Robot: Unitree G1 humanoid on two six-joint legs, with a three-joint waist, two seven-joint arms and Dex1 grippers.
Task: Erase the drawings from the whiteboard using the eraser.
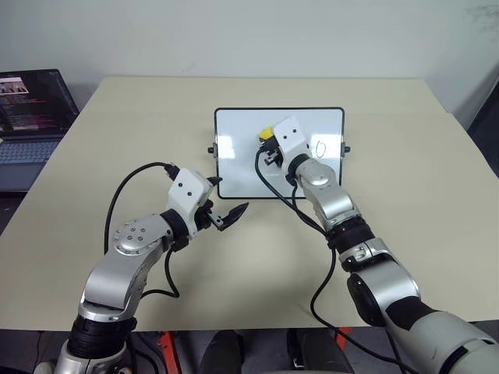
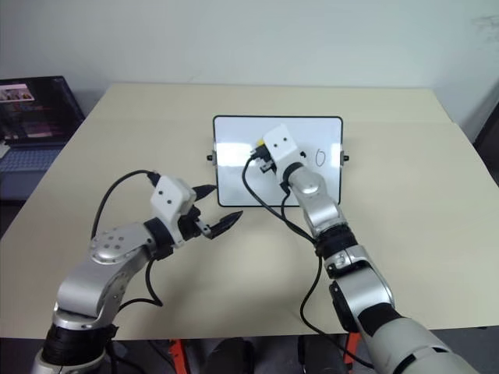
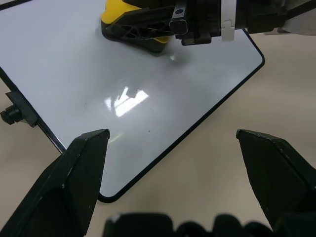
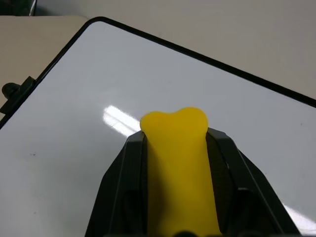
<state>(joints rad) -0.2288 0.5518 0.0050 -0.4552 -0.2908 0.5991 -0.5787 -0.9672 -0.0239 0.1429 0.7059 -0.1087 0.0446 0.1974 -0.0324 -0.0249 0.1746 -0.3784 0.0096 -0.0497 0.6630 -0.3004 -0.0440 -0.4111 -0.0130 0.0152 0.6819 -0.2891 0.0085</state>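
Left wrist view: whiteboard [image 3: 148,98] corner, bare table [image 3: 222,163] beyond.

Showing silver jointed arms, white wrist blocks behind black two-finger jaws. Trailing looping black cables along both arms.

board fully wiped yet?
No, a hand-drawn "0" is left on the whiteboard, beside the right gripper holding the yellow eraser.

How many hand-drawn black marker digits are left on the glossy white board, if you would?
1: a "0" near the whiteboard's right edge; the right gripper may hide others.
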